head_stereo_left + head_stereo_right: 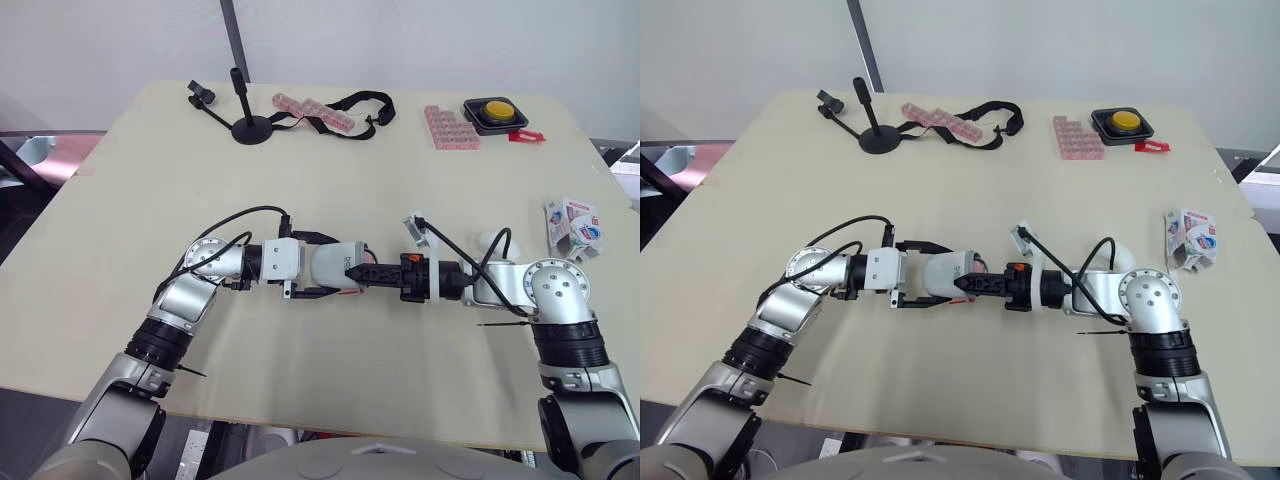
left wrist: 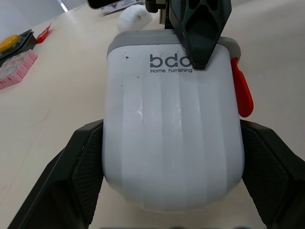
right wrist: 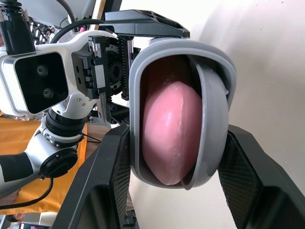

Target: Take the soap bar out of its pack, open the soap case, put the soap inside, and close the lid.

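Note:
The white soap case (image 1: 335, 268), marked "bdo Home Furnishing" (image 2: 171, 64), hangs just above the table's middle between both grippers. My left gripper (image 1: 342, 266) is shut on its sides, one finger (image 2: 81, 171) on each flank. My right gripper (image 1: 354, 271) comes from the opposite end and is shut on the case, one finger (image 2: 200, 33) lying across the marked side. In the right wrist view the grey-rimmed case (image 3: 214, 109) stands wide open with the pink soap (image 3: 169, 133) inside. The opened soap pack (image 1: 573, 225) lies at the table's right edge.
A rounded white piece lies behind my right arm. Along the far edge stand a black stand (image 1: 250, 125), a black strap with pink blocks (image 1: 322, 112), a pink block tray (image 1: 450, 127), a yellow button box (image 1: 495, 112) and a red piece (image 1: 527, 136).

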You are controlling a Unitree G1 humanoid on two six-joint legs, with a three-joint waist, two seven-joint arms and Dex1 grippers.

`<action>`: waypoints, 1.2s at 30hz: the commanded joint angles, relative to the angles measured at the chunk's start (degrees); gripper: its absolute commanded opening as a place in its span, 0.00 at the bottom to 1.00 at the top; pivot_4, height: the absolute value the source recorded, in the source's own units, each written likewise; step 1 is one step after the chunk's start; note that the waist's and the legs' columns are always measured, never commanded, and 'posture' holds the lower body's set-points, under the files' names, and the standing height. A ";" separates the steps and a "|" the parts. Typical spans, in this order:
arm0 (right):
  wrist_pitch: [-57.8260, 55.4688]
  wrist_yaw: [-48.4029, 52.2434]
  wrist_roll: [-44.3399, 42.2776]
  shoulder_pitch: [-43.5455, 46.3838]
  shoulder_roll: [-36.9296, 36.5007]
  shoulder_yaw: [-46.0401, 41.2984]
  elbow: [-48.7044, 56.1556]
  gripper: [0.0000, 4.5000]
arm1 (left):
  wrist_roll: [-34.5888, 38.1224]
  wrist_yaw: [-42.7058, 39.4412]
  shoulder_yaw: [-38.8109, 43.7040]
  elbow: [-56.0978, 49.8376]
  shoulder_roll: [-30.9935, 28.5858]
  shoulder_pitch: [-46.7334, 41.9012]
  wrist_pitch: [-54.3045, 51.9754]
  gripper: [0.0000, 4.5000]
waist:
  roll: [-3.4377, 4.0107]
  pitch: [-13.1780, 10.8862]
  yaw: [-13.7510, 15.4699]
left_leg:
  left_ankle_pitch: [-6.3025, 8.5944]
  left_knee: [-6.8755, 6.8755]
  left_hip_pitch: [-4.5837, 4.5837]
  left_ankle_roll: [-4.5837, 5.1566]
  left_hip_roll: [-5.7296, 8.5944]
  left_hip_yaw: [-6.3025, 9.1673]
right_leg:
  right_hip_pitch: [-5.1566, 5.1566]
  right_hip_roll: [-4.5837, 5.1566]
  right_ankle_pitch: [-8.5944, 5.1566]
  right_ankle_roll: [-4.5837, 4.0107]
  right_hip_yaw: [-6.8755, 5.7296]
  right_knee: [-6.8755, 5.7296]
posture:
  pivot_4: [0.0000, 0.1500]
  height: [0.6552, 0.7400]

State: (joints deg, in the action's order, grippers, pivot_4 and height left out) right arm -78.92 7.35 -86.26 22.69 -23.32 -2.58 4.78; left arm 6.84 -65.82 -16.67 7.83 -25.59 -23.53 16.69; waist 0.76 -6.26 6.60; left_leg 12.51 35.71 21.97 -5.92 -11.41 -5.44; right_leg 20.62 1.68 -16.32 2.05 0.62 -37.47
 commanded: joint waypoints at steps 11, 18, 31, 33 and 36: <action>0.13 3.07 3.81 0.47 -0.81 1.16 2.78 0.46 | 5.71 -1.95 1.07 -4.58 0.27 -1.40 -9.72 0.88 | 0.00 0.00 -0.02 | 0.00 0.00 0.02 0.00 0.00 0.00 | 0.03 0.00 0.00 0.00 0.00 -0.01 | 1.00 1.00; 0.04 6.27 6.73 2.17 -2.06 1.86 4.08 0.46 | 7.56 -3.91 1.47 -5.65 -1.03 -2.29 -15.97 1.00 | 0.00 0.00 0.04 | 0.00 0.00 0.06 -0.01 0.00 0.00 | 0.08 -0.01 0.00 0.00 0.01 -0.01 | 1.00 1.00; 3.12 20.00 20.98 11.01 -14.04 8.28 12.43 0.46 | 16.95 -5.49 5.49 -6.49 -6.58 -8.67 -41.04 1.00 | 0.10 -0.07 0.41 | 0.00 0.01 0.16 -0.01 0.00 0.00 | 0.20 -0.06 0.01 0.01 0.04 -0.04 | 1.00 1.00; 4.78 24.00 25.17 14.49 -17.40 11.47 14.50 0.46 | 17.23 -4.60 5.68 -5.69 -6.49 -10.98 -44.58 1.00 | 0.13 -0.10 0.64 | 0.00 0.01 0.20 -0.01 -0.01 0.00 | 0.22 -0.10 0.01 0.01 0.02 -0.04 | 1.00 1.00; 8.21 30.03 32.77 19.33 -22.61 18.25 18.07 0.46 | 18.43 -3.16 5.65 -6.57 -5.27 -13.64 -49.39 1.00 | 0.15 -0.11 1.06 | 0.01 0.01 0.25 -0.04 -0.01 0.00 | 0.22 -0.30 0.01 0.02 0.04 -0.02 | 1.00 1.00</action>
State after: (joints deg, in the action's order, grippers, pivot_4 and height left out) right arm -73.21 33.63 -57.16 39.91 -44.12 13.57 19.72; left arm 23.32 -69.70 -12.32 3.18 -31.06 -35.99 -30.35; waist 0.91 -6.37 7.66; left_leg 12.53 35.75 22.32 -5.96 -11.42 -5.43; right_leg 20.87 1.34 -16.31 2.07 0.64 -37.47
